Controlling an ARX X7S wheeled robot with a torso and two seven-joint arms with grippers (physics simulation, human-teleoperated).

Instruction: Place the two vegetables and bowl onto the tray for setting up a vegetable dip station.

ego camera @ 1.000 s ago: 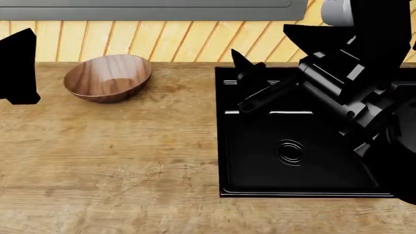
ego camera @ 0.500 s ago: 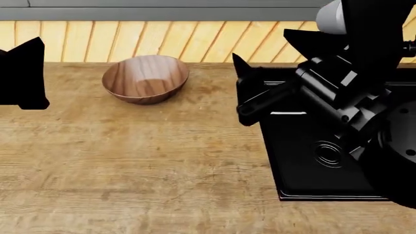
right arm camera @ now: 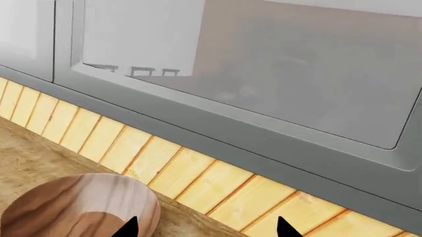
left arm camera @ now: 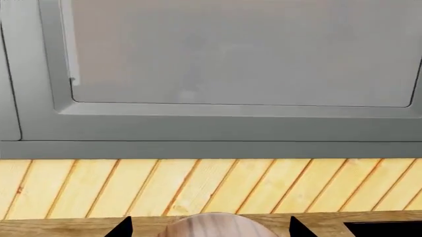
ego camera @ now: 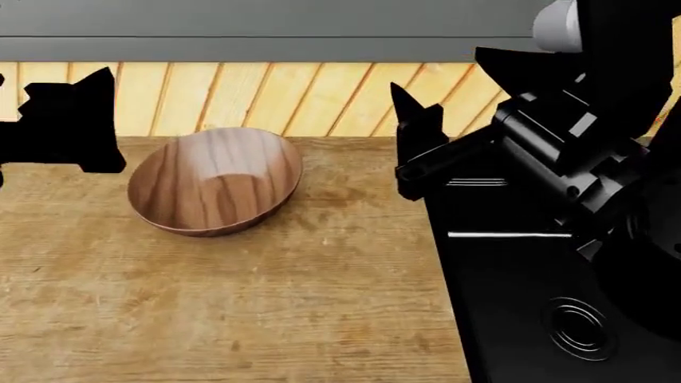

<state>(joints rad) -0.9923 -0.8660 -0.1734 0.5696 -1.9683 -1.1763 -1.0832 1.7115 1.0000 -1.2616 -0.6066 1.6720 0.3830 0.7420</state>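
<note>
Approaching the bowl, which sits empty on the counter beside the sink; both hands, left and right, are open, holding nothing. Next: grip its rim; tray unseen.

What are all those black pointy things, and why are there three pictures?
They are a robot's two arms, ending in grippers. One picture comes from its head, looking down; the other two come from cameras near each gripper. The left gripper and right gripper hold nothing. On the wooden counter sits a wooden bowl, beside a black sink. Both wrist cameras mostly see the wall and grey cabinets, with the bowl peeking in. No vegetables or tray show here.
</note>
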